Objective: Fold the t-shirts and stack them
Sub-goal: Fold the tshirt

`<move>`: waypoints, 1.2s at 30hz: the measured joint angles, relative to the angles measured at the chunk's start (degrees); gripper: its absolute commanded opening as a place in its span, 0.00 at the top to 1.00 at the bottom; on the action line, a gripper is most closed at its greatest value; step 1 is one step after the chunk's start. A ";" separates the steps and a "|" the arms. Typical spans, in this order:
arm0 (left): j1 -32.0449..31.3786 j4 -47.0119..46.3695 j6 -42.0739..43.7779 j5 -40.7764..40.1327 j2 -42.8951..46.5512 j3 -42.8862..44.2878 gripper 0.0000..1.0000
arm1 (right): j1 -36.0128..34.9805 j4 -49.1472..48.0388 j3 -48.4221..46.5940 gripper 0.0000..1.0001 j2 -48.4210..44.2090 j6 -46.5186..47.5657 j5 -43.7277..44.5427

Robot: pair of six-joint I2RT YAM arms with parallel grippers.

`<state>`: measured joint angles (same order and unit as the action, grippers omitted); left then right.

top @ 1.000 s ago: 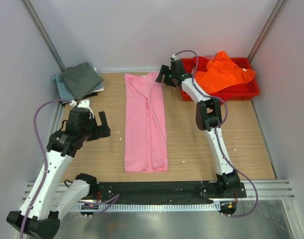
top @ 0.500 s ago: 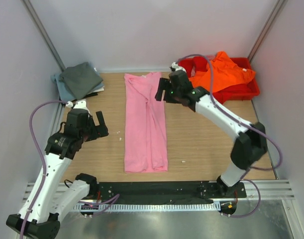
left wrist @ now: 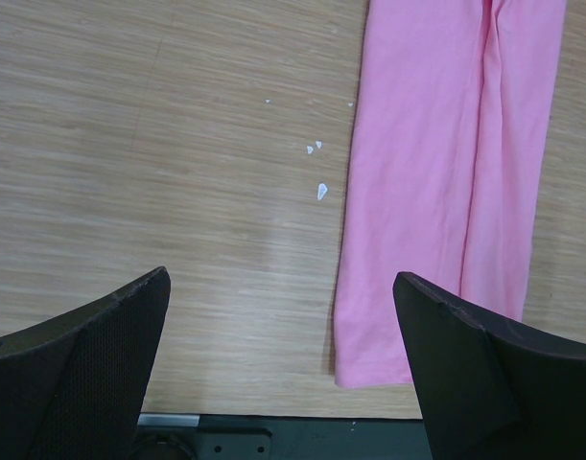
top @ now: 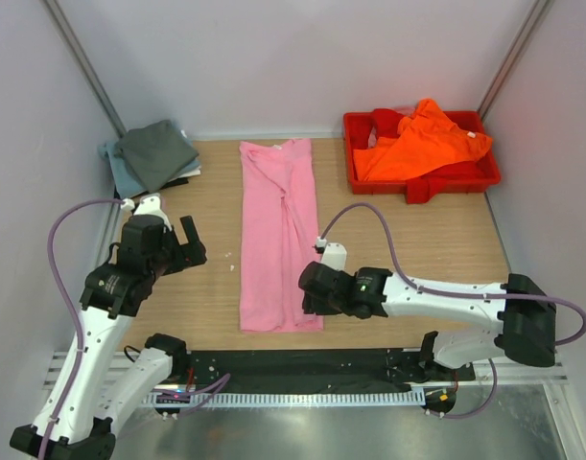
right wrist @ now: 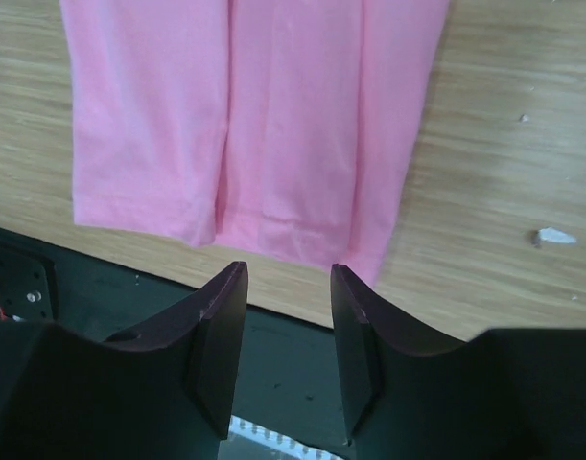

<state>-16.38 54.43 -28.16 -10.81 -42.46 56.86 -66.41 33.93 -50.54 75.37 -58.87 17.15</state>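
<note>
The light pink t-shirt [top: 280,235] lies flat as a long narrow strip down the middle of the table. It also shows in the left wrist view [left wrist: 436,182] and the right wrist view [right wrist: 254,105]. My left gripper [top: 184,246] is open and empty over bare wood, left of the strip [left wrist: 281,278]. My right gripper [top: 306,288] is open and empty, hovering at the strip's near right corner [right wrist: 288,271]. The bright orange t-shirt [top: 417,139] lies crumpled in the red tray [top: 429,182]. The dark grey t-shirt [top: 156,151] lies on the pale blue-grey one [top: 112,156] at the far left.
A black rail [top: 302,362] runs along the table's near edge, just below the strip's hem. Small white specks [left wrist: 319,190] lie on the wood left of the pink strip. Walls close in on the left, right and back.
My right arm has swung from the pink strip's far end, near the tray, back to its near right corner. My left arm has barely moved.
</note>
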 measured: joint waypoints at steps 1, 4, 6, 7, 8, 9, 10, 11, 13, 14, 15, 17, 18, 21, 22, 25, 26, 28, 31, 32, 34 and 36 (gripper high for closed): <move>0.00 0.00 0.00 0.00 0.00 0.00 0.00 | -1.75 0.31 0.02 0.55 -0.02 -1.46 0.81; 0.00 0.00 0.00 0.00 0.00 -0.02 0.00 | -4.15 0.28 0.13 0.56 0.00 -4.76 2.84; 0.00 0.00 0.00 0.00 0.09 -0.02 0.00 | -4.61 0.24 0.35 0.56 0.13 -6.27 4.00; 0.00 0.00 0.00 0.00 0.11 -0.02 0.00 | -4.76 0.24 0.50 0.56 0.37 -6.97 4.55; 0.00 0.00 0.00 0.00 0.17 -0.02 0.00 | -4.79 0.22 0.66 0.56 0.72 -7.54 4.92; -0.07 0.00 0.00 -0.04 0.22 -0.02 0.00 | -4.81 0.20 0.85 0.56 1.11 -7.93 5.25; -0.15 0.00 -0.02 -0.13 0.26 -0.02 0.00 | -4.83 0.13 1.09 0.55 1.46 -8.35 5.49; -0.26 0.00 0.00 -0.15 0.31 -0.02 0.00 | -4.87 -0.07 1.49 0.56 1.70 -8.68 5.66; -0.46 0.00 -0.02 -0.17 0.35 -0.02 0.00 | -4.92 -0.15 2.21 0.55 2.03 -9.07 5.86; -0.48 0.00 -0.02 -0.17 0.37 -0.02 0.00 | -4.96 -0.17 2.45 0.55 2.12 -9.20 5.90; -0.48 0.00 -0.02 -0.17 0.37 -0.02 0.00 | -5.01 -0.22 2.64 0.55 2.29 -9.35 5.92; -0.50 0.00 -0.02 -0.20 0.35 -0.02 0.00 | -5.07 -0.52 2.82 0.55 2.71 -9.60 5.95; -0.52 0.00 -0.02 -0.20 0.35 -0.02 0.00 | -5.09 -0.92 2.97 0.55 2.93 -9.73 5.95; -0.55 0.00 -0.07 -0.20 0.35 -0.02 0.00 | -5.11 -2.14 3.63 0.55 3.54 -10.08 5.88; -0.55 0.00 -0.07 -0.20 0.35 -0.02 0.00 | -5.11 -2.38 3.67 0.55 3.89 -10.10 5.88; -0.57 0.00 -0.13 -0.22 0.35 -0.02 0.00 | -5.11 -3.15 3.67 0.55 5.09 -10.14 5.84; -0.61 0.00 -0.13 -0.22 0.35 -0.02 0.00 | -5.11 -3.41 3.67 0.56 5.55 -10.14 5.79; -0.66 0.00 -0.13 -0.26 0.35 -0.02 0.00 | -5.11 -3.78 3.72 0.56 6.21 -10.16 5.68; -0.66 0.00 -0.15 -0.48 0.35 -0.02 0.00 | -5.11 -4.20 3.87 0.56 6.69 -10.21 5.60; -0.66 0.02 -0.15 -0.57 0.35 -0.02 0.00 | -5.11 -4.35 3.91 0.57 6.82 -10.23 5.53; -0.70 0.02 -0.15 -0.63 0.35 -0.02 0.00 | -5.11 -4.55 3.96 0.58 7.08 -10.23 5.42; -0.74 0.00 -0.15 -0.63 0.35 -0.02 0.00 | -5.11 -4.87 3.96 0.61 7.43 -10.23 5.33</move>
<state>-17.12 54.43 -28.32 -11.44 -42.11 56.84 -71.53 29.06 -46.59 82.81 -69.10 22.48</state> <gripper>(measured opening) 0.996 0.419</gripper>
